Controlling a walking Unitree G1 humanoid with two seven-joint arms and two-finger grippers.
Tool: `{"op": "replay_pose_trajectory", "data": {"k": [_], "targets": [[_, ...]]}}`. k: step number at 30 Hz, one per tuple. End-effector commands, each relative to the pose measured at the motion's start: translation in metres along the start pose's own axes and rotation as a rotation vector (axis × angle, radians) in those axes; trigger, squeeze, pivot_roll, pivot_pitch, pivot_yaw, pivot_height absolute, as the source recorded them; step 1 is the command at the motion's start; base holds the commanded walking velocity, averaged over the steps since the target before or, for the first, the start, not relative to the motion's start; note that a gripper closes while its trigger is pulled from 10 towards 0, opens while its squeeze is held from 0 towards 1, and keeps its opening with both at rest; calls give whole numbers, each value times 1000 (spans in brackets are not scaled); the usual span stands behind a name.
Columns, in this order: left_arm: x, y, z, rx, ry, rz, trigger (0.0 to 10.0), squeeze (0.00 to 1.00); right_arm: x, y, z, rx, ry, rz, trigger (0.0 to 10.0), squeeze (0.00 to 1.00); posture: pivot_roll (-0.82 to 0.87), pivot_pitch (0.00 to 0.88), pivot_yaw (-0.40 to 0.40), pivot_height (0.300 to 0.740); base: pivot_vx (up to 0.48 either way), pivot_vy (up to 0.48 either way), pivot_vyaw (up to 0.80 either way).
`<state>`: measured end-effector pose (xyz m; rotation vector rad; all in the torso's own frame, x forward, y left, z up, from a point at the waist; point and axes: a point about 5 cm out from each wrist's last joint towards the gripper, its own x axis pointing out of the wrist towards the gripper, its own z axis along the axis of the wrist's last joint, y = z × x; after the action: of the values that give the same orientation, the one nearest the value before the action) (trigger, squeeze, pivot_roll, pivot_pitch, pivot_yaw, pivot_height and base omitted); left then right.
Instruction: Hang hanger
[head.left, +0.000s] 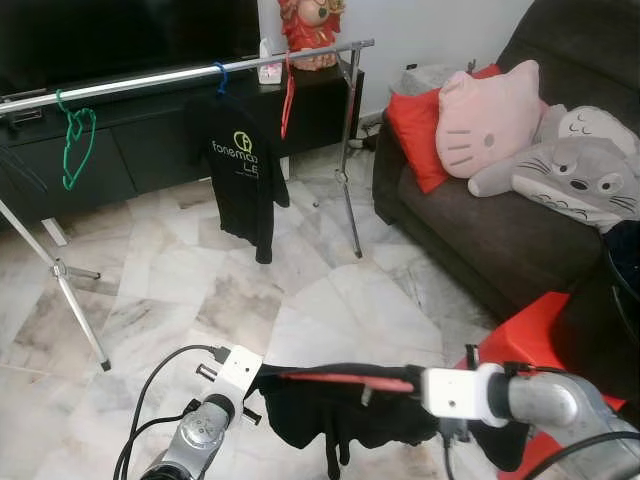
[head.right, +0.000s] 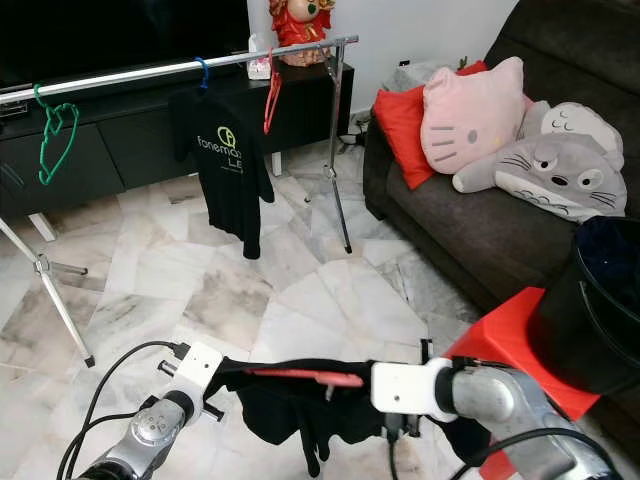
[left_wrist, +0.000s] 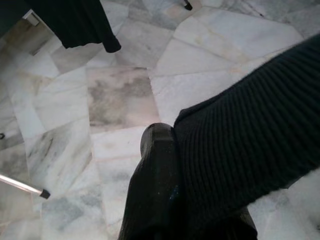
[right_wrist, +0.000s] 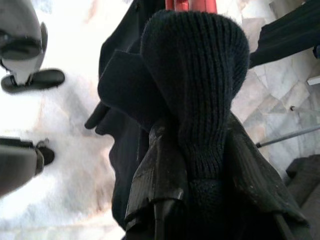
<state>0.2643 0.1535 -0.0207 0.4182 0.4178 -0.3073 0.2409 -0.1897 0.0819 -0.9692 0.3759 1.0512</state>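
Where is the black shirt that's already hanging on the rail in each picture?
Left eye view: black shirt hangs from the rail, upper middle, on a blue hanger.
Right eye view: same shirt, upper left of middle.
Left wrist view: its lower edge shows at one border, above the marble floor.
Right wrist view: cannot pick it out; dark knitted cloth is up close.
Shared landmark: the pink cat pillow on the sofa, in both eye views.

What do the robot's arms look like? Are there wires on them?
Both arms are shiny silver tubes. The left arm has a white block near its tool and black cables looping beside it. The right arm has a white boxy wrist and a black cable underneath. The fingers are long and black.
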Motion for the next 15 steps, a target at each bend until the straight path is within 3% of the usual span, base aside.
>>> {"op": "replay_pose_trajectory", "data": {"k": [1,7,15], "targets": [[-3,2,-7,3,32,9,10000,0,-4,-11,1,22,-6,-60,0,0,-158,0,-10,740,0,0,0],[1,3,1,0,10,-9,10000,0,1,-1,-13,-76,138,16,0,0,-160,0,-10,740,0,0,0],[10,14,25,7,-66,-7,10000,0,7,5,-20,-77,227,31,0,0,-152,0,-8,740,0,0,0]]}}
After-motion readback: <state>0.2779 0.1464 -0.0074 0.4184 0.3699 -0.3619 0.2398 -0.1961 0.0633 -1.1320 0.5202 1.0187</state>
